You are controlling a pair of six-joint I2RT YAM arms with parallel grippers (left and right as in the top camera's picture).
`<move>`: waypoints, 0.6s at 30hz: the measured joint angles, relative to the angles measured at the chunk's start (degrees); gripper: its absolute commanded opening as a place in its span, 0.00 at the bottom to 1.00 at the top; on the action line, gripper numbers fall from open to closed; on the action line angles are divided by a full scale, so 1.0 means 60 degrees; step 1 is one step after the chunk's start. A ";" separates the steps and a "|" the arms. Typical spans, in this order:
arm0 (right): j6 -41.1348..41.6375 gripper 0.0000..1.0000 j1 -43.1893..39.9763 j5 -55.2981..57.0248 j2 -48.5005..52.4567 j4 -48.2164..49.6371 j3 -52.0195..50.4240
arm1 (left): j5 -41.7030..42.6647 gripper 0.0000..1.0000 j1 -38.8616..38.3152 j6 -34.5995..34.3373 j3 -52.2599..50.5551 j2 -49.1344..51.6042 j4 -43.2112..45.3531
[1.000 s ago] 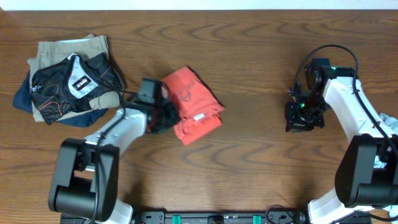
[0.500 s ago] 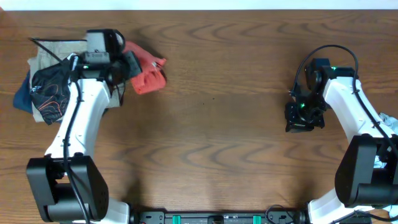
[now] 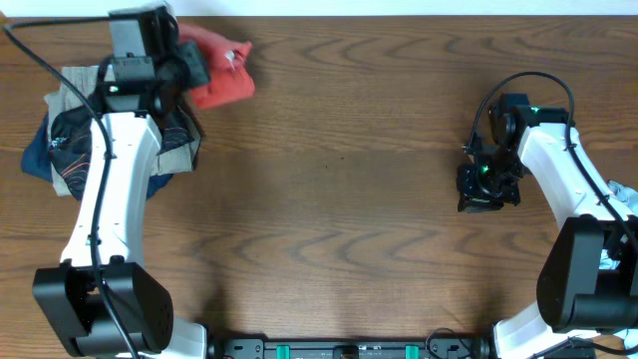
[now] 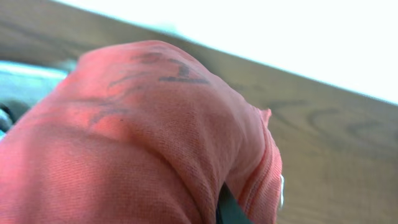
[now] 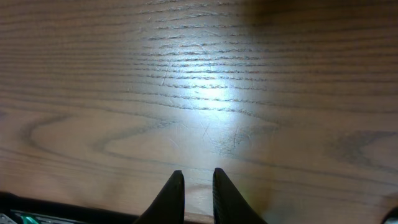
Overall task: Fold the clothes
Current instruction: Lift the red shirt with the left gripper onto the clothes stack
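Overall, the wooden table (image 3: pixel 349 219) fills the overhead view, with one arm working from each side.

1. The left arm (image 3: pixel 110 199) reaches from the near edge to the far left corner. The right arm (image 3: pixel 568 170) is bent over the right half of the table, well apart from the pile and the T-shirt.

2. A pile of clothes (image 3: pixel 60 150) lies at the far left. It holds a khaki garment (image 3: pixel 80 85), a dark blue garment (image 3: pixel 35 160) at the bottom and a black garment with red line pattern (image 3: pixel 75 145) on top. The left arm crosses over the pile's right side.

3. The T-shirt (image 3: pixel 217 78), coral-red, is bunched into a compact bundle near the far edge of the table, just to the right of the pile. It is held clear of the tabletop.

4. The left gripper (image 3: pixel 192 66) is clamped on the left end of the T-shirt. In the left wrist view the fabric fills most of the frame, and a dark finger (image 4: pixel 229 210) shows beneath a fold.

5. The right gripper (image 5: pixel 196 177) hangs just above bare wood. Its fingertips stand slightly apart with a narrow gap and grip nothing.

6. Dark marks (image 4: pixel 168 71) cross the top of the T-shirt in the left wrist view. They are too distorted to read.
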 measured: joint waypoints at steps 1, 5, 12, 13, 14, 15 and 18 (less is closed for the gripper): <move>0.0000 0.15 0.0000 0.0000 0.0000 0.0000 0.0000 | -0.0076 0.06 0.0055 0.0025 0.0106 0.0000 0.0040; 0.0000 0.16 0.0000 0.0000 0.0000 0.0000 0.0000 | -0.0357 0.06 0.0634 0.0200 0.0532 0.0000 0.0171; 0.0000 0.17 0.0000 0.0000 0.0000 0.0004 0.0000 | -0.0597 0.06 0.2506 0.0215 0.0597 0.0000 0.0248; 0.0000 0.17 0.0000 0.0000 0.0000 0.0007 0.0000 | -0.0623 0.06 0.2728 0.0160 0.0597 0.0000 0.0200; 0.0000 0.17 0.0000 0.0000 0.0000 0.0033 0.0000 | -0.0678 0.06 0.2994 0.0058 0.0597 0.0000 0.0106; 0.0000 0.17 0.0000 0.0000 0.0000 0.0044 0.0000 | -0.0729 0.06 0.3180 -0.0084 0.0597 0.0000 -0.0011; 0.0000 0.17 0.0000 0.0000 0.0000 0.0135 0.0000 | -0.0805 0.06 0.3515 -0.0878 0.0597 0.0000 -0.0510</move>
